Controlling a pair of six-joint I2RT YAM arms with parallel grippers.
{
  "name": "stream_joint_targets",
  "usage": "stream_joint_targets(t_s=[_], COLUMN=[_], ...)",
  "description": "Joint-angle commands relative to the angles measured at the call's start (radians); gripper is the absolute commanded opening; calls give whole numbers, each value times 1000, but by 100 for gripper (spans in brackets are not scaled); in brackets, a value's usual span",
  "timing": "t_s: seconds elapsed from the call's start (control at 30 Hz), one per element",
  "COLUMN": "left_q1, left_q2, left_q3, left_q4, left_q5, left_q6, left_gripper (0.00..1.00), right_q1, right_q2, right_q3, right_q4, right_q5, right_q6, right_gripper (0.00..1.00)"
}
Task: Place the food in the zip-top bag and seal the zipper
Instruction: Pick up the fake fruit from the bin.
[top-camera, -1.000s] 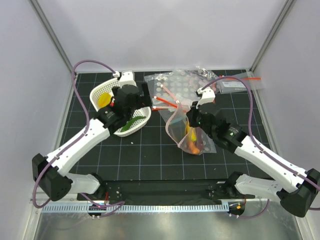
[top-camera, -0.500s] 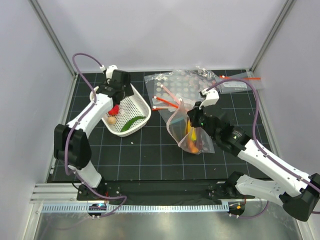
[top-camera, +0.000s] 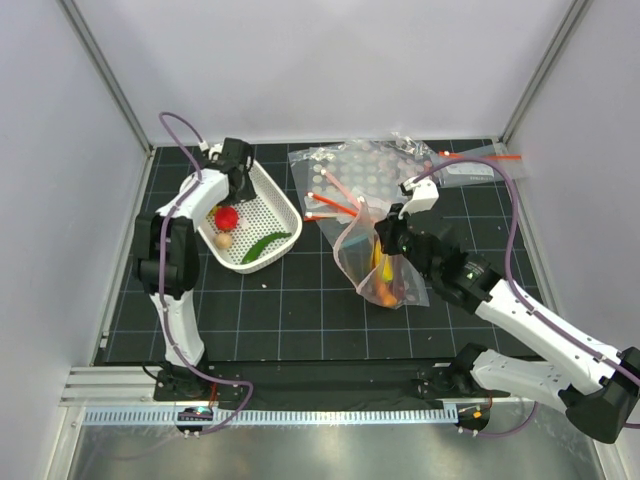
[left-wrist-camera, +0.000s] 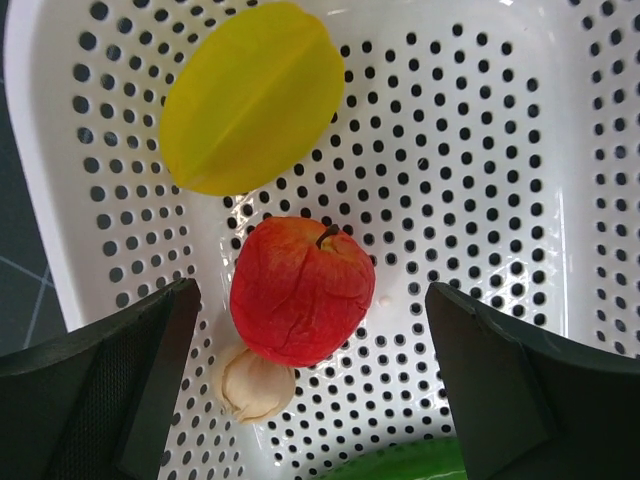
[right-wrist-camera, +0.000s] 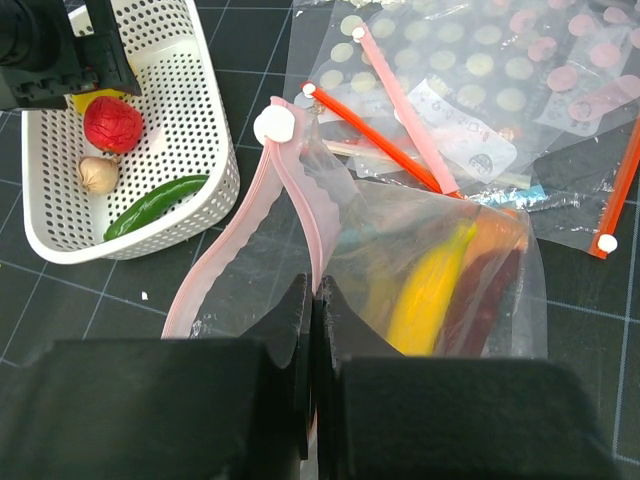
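Note:
The clear zip-top bag (top-camera: 362, 262) stands mid-table with its mouth held up. A yellow banana (right-wrist-camera: 430, 290) and an orange-brown hot dog (right-wrist-camera: 497, 268) lie inside it. My right gripper (right-wrist-camera: 313, 290) is shut on the pink zipper (right-wrist-camera: 215, 265) at the mouth edge; it also shows in the top view (top-camera: 383, 236). My left gripper (top-camera: 232, 176) hangs open over the white basket (top-camera: 287, 207). Between its fingers (left-wrist-camera: 100, 380) lie the red berry-like piece (left-wrist-camera: 300, 290) and the beige garlic bulb. The yellow round piece (left-wrist-camera: 250, 100) lies beyond them. A green piece (top-camera: 265, 243) lies at the basket's near end.
Several spare polka-dot bags (top-camera: 370, 170) with red and pink strips (top-camera: 335, 205) lie behind the held bag. Another clear bag (top-camera: 480, 165) lies at the back right. Frame posts and white walls stand on both sides.
My left arm has swung back and to the left. Its gripper moved down low over the red and beige pieces in the basket. The right gripper has kept its hold.

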Motion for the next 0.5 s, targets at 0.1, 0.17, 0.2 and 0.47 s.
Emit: stream_joint_targets(t_s=[0.1,0.17,0.2,0.47], left_q1=[8,11,10,17], left_q2=[59,71,79,-24], left_q3=[13,4,-1,-117], left_q4=[-25,-19,-12,91], left_q5=[28,36,50,116], left_q6=[-29,-33,-31,-68], left_gripper=[98,91,88,32], right_q1=[3,3,3,3], right_q2=[-18,-17,-16,-15], right_q3=[6,6,6,6], right_q4=[63,63,63,65], right_q5=[9,11,12,15], right_q6=[11,11,11,9], right_gripper=[1,1,1,1])
